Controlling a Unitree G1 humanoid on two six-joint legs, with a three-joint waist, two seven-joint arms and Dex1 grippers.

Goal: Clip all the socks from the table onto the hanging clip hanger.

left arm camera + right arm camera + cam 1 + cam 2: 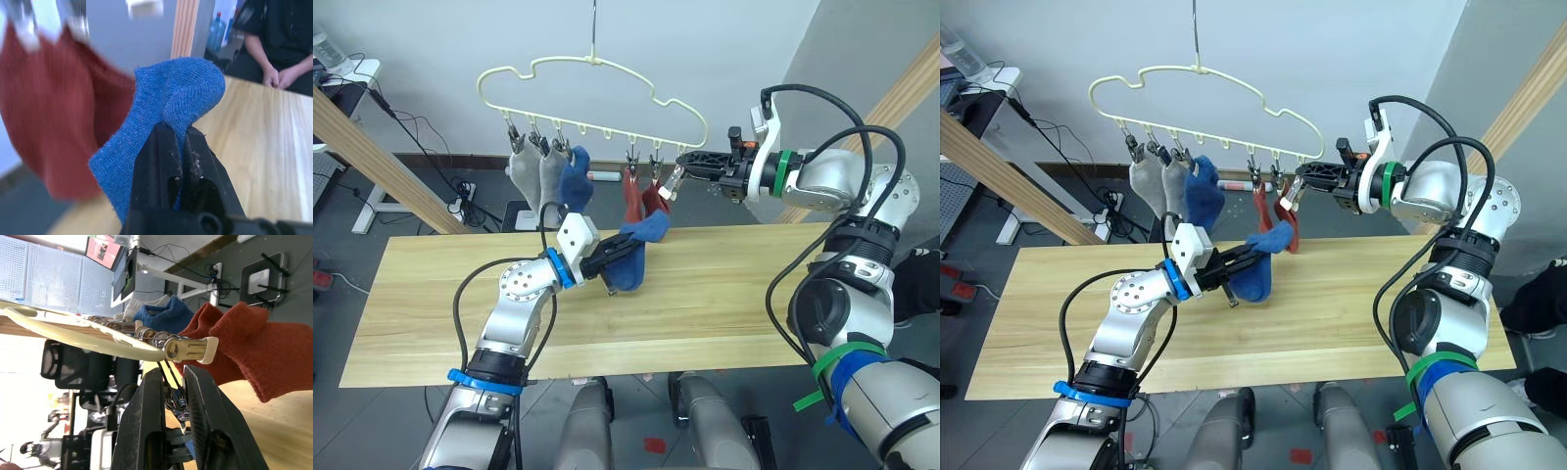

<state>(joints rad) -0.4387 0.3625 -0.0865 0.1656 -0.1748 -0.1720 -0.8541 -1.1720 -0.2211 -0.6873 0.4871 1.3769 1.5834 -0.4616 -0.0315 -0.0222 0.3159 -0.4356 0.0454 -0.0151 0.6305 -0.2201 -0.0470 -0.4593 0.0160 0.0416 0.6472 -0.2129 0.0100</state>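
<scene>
— Now, where is our last blue sock [631, 257]?

— Pinched in the left gripper [625, 249], lifted over the worktop [734, 294], just below the hanger [597, 93].

— And the right gripper [681, 162]?

— Nearly closed on the end clip [171, 377].

— How will the sock handle?

— Soft, light and limp, we judge; we should feed its cuff edge into the clip.

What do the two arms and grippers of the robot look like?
Both arms are silver-grey metal with round joints and loose black cables. The left gripper has black fingers on a white block with a blue ring; blue tape marks the forearm. The right gripper is black, behind a white wrist with a green ring; green tape below.
</scene>
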